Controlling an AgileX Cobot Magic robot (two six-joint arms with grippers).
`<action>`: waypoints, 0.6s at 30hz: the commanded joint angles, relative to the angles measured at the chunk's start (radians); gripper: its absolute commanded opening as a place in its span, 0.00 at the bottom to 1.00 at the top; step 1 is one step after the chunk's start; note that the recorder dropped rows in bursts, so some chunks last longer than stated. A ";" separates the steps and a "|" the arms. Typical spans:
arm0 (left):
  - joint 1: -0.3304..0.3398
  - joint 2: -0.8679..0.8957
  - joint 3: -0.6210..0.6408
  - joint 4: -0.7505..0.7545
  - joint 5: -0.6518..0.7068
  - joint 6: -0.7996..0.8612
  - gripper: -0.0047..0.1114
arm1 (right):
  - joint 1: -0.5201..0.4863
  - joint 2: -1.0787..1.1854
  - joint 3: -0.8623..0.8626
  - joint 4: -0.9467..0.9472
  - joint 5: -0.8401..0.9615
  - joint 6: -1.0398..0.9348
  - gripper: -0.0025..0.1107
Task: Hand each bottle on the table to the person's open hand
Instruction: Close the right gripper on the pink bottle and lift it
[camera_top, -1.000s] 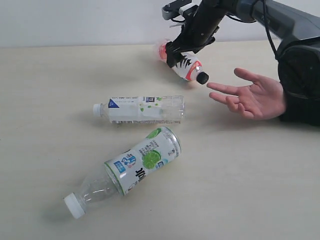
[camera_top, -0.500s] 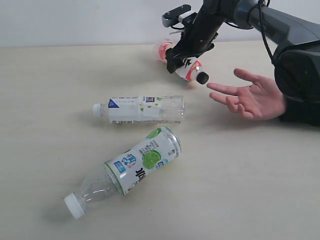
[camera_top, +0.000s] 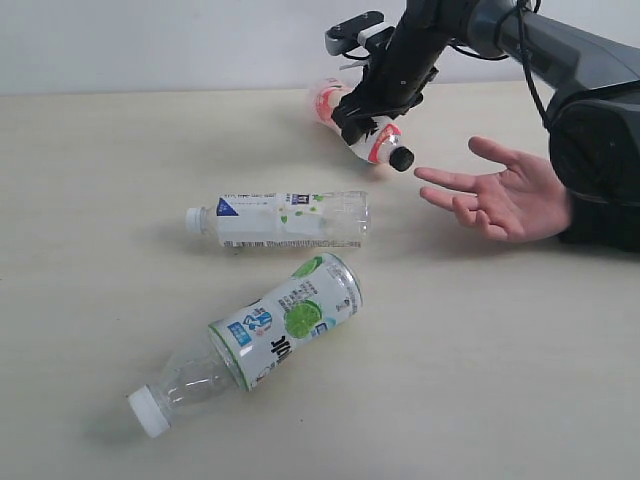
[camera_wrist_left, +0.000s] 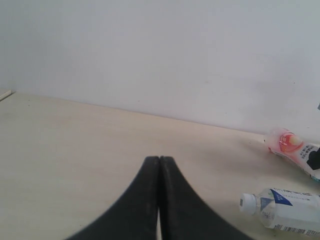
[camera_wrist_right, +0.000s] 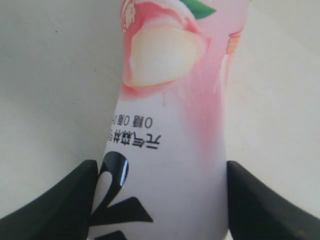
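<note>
Desk: the pale beige matte desk (camera_top: 100, 200) spans the whole exterior view, with a plain white wall behind it.
My left end effector (camera_wrist_left: 159, 161): clenched, its two black fingers pressed flat together with nothing between them. It hangs over bare desk, well apart from every bottle.
Fat bottle: a fat clear plastic bottle with a white-green label (camera_top: 270, 335) lies on its side nearest the camera. Its white cap points to the near left and its base points toward the slim bottle.
Slim bottle: a slim clear plastic bottle with a white label (camera_top: 285, 220) lies on its side in the middle of the desk, white cap to the left. It is near the fat bottle but not touching it.
Pink bottle: a pink-red plastic bottle with a black cap (camera_top: 380, 143) is at the far side of the desk, tilted, its cap aimed down toward the hand. I cannot tell whether any part of it rests on the desk.
My right end effector (camera_top: 365, 115): grasping the pink-red bottle around its middle. In my right wrist view a black finger (camera_wrist_right: 65, 200) sits against each side of the label.
Hand: the person's open hand (camera_top: 505, 195), bare and light-skinned with a black sleeve, lies palm up at the right. Its fingers are spread, their tips just beside the black cap and not touching it.
</note>
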 joint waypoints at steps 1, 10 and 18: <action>0.003 -0.006 0.003 -0.004 -0.002 -0.004 0.04 | -0.001 -0.002 -0.008 -0.045 0.011 0.022 0.20; 0.003 -0.006 0.003 -0.004 -0.002 -0.004 0.04 | -0.001 -0.030 -0.008 -0.113 -0.003 0.067 0.02; 0.003 -0.006 0.003 -0.004 -0.002 -0.004 0.04 | -0.001 -0.250 -0.008 -0.107 0.090 0.154 0.02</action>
